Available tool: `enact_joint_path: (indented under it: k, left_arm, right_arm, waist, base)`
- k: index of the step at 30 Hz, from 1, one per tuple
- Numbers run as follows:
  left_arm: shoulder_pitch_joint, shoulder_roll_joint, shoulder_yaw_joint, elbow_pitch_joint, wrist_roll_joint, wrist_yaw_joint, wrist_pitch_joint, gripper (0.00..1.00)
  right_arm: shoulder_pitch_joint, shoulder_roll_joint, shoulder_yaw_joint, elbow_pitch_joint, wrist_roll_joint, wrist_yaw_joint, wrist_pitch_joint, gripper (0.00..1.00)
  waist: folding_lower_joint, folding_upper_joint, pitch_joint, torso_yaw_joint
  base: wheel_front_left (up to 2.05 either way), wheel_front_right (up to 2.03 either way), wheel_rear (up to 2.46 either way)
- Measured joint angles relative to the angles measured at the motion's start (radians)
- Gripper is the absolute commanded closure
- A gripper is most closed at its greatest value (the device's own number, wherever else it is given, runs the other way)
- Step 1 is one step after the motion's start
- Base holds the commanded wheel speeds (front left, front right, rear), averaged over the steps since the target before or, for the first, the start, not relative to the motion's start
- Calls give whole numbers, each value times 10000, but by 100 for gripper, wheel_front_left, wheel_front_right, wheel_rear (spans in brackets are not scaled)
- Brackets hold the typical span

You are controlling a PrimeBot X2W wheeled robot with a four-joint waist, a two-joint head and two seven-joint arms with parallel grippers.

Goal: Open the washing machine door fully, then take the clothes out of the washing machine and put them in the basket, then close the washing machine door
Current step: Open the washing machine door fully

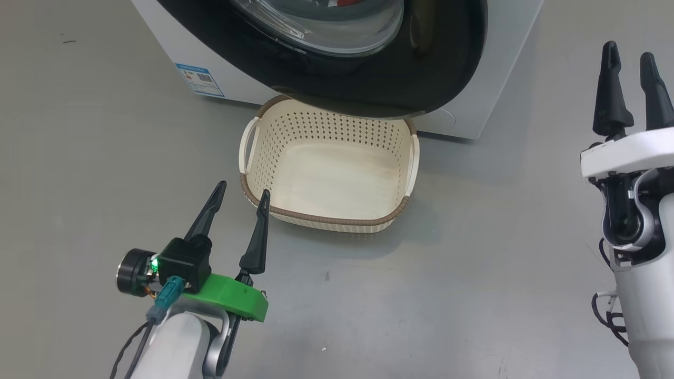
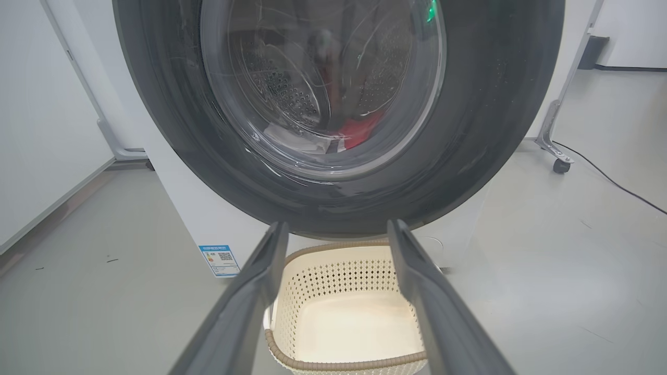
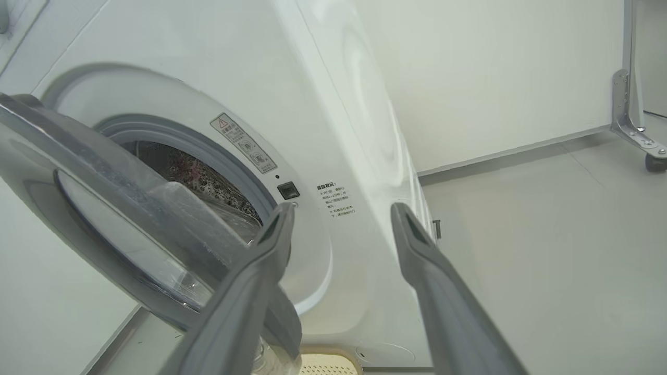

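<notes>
Door (image 1: 447, 63), partly open, overhangs basket (image 1: 326, 131) and screens clothes (image 2: 359, 133) in drum (image 2: 281, 88).

Most likely a lab or test bay, not a home laundry. Smooth grey floor (image 1: 79, 158), scuffed in spots; plain white partition panels (image 2: 31, 130) (one on a castored metal foot (image 2: 557, 156)); a black cable (image 2: 615, 182) loose across the floor; a white washing machine (image 3: 338, 104) standing free in the open.
</notes>
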Motion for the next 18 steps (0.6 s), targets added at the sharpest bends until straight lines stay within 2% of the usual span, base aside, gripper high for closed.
enact_joint_path:
  k: [1, 2, 18]
  left_arm:
    - [-40, -4, -13, -2, -2, 0, 0, 0]
    - [-70, -2, -19, -19, -4, 0, 0, 0]
    - [-405, -10, -368, -67, -372, 0, 0, 0]
  right_arm:
    - [-119, 63, -58, 48, 199, 0, 142, 63]
    - [-253, 121, -117, 82, 403, -2, 276, 100]
    - [-2495, 779, -1517, 920, 3728, -397, 2500, 100]
  waist:
    - [0, 0, 40, 33]
    - [0, 0, 83, 63]
    - [0, 0, 769, 648]
  base:
    - [0, 0, 0]
    - [0, 0, 0]
    - [0, 0, 0]
